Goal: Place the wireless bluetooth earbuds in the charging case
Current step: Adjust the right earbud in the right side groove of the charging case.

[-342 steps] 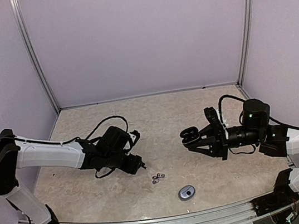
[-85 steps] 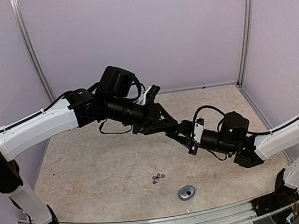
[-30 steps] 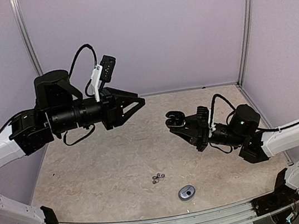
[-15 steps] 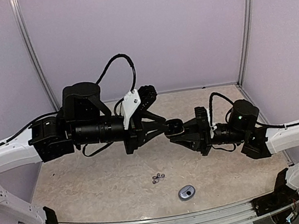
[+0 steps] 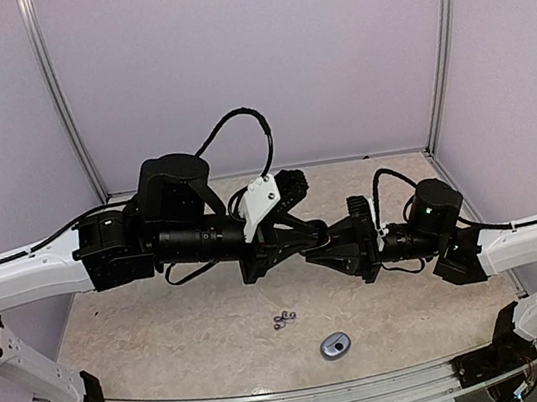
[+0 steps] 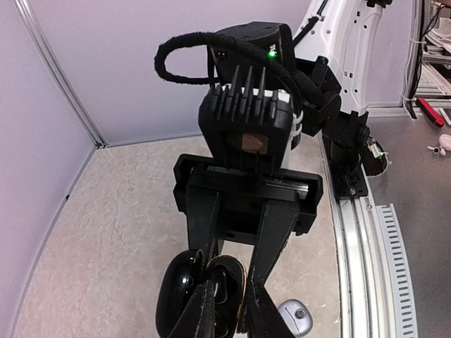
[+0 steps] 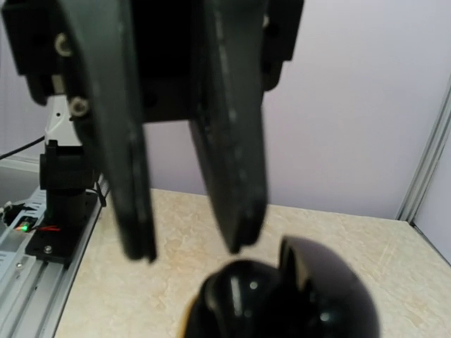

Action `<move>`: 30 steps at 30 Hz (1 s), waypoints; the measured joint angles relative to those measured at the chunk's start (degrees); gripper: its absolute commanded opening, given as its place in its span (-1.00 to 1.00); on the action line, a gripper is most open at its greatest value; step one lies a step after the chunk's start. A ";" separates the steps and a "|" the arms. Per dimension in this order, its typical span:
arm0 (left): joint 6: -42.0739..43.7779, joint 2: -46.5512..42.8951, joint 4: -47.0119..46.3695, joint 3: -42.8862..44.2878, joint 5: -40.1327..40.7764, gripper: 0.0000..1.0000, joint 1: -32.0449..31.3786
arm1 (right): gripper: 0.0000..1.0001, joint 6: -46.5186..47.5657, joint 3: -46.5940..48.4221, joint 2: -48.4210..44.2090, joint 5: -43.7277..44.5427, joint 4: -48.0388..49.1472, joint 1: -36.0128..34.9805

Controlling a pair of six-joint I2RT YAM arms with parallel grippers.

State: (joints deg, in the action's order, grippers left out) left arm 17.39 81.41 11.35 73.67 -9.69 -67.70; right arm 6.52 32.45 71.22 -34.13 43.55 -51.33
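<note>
Left wrist view: my right gripper (image 6: 229,271) pinches the glossy, rounded black case (image 6: 180,296), tan-lined, indistinct from the top view. I cannot tell whether my left gripper (image 7: 190,250), nearly closed, grips.

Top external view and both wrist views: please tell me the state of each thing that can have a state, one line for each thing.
charging case: in the air, lid appears open, held by the right gripper.
right gripper: shut on the charging case.
left gripper: fingers a little apart at the charging case; whether they grip anything cannot be told.
earbuds: none seen on the table; whether they are in the charging case cannot be told.
grey oval object: lying on the table, untouched.
</note>
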 measured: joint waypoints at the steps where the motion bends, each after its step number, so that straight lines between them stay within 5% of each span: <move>1: 0.00 0.00 -0.04 0.00 0.04 -0.63 0.00 | -1.00 0.02 0.00 -0.04 -0.04 -0.09 0.00; 30: -0.85 3.80 0.87 2.54 0.26 -0.83 0.00 | -1.00 1.55 0.00 -0.96 -0.68 -2.73 -0.35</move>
State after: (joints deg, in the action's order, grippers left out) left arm 16.53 85.21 12.23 76.20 -9.43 -67.70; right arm 8.08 32.45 70.26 -34.81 40.82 -51.68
